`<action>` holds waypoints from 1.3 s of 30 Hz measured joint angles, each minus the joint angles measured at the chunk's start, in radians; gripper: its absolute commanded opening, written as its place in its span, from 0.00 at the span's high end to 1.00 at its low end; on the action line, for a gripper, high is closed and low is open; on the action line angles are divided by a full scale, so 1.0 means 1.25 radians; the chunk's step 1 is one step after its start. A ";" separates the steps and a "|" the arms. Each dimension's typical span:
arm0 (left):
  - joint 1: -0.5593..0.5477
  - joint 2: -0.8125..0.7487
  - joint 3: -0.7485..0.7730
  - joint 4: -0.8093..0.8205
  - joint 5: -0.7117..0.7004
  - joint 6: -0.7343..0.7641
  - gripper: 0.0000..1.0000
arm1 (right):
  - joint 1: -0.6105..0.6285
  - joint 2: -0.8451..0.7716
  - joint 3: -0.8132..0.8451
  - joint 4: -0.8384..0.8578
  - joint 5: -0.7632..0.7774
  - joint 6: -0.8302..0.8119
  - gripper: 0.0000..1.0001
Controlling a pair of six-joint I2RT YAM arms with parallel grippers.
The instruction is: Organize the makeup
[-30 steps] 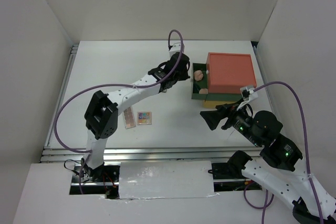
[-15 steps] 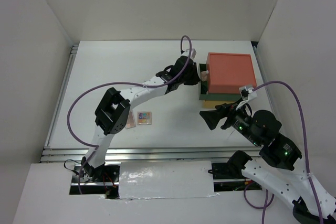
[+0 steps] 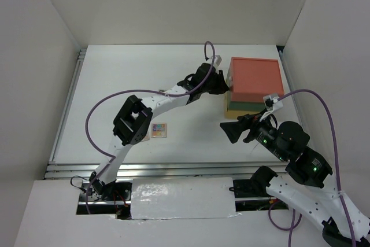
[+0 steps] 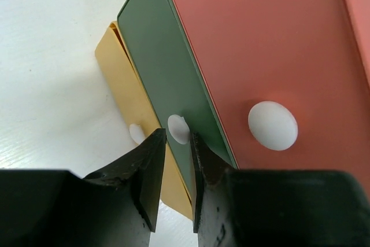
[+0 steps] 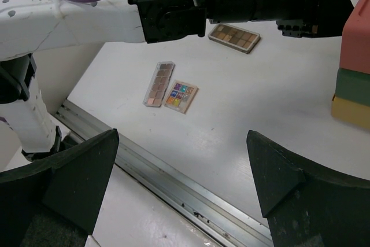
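Drawer box [image 3: 254,79] sitting far right on table [image 3: 127,79]; red drawer [image 4: 260,39] stacking over green [image 4: 156,56], yellow [image 4: 124,79]; each showing a white knob [image 4: 272,125].

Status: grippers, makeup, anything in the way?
Left gripper part open at green drawer knob. Right gripper open, empty. Long palettes, square palette loose on table. Nothing blocking them.
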State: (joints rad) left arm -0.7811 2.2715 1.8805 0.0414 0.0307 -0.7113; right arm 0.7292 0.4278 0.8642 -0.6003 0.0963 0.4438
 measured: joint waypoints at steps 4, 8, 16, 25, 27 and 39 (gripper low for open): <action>0.001 0.001 -0.016 0.027 0.002 -0.005 0.62 | 0.000 0.000 0.000 0.000 0.002 0.000 0.00; 0.000 -0.012 -0.056 0.062 -0.014 -0.028 0.55 | 0.000 0.000 0.000 0.001 0.002 0.000 0.00; 0.005 -0.048 -0.201 0.051 -0.091 -0.127 0.49 | 0.000 0.000 -0.002 0.001 0.001 0.000 0.00; 0.031 -0.019 -0.206 0.126 -0.028 -0.170 0.47 | 0.000 0.000 -0.002 0.001 0.001 0.000 0.00; 0.031 -0.015 -0.204 0.157 -0.007 -0.170 0.47 | 0.000 0.000 -0.002 0.001 0.001 0.000 0.00; 0.028 0.013 -0.175 0.243 0.085 -0.166 0.46 | 0.000 0.002 -0.005 0.002 0.001 0.000 0.00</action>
State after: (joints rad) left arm -0.7460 2.2875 1.6615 0.3450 0.1371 -0.9188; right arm 0.7292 0.4301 0.8577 -0.5983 0.0978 0.4435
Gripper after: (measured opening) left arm 0.536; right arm 0.998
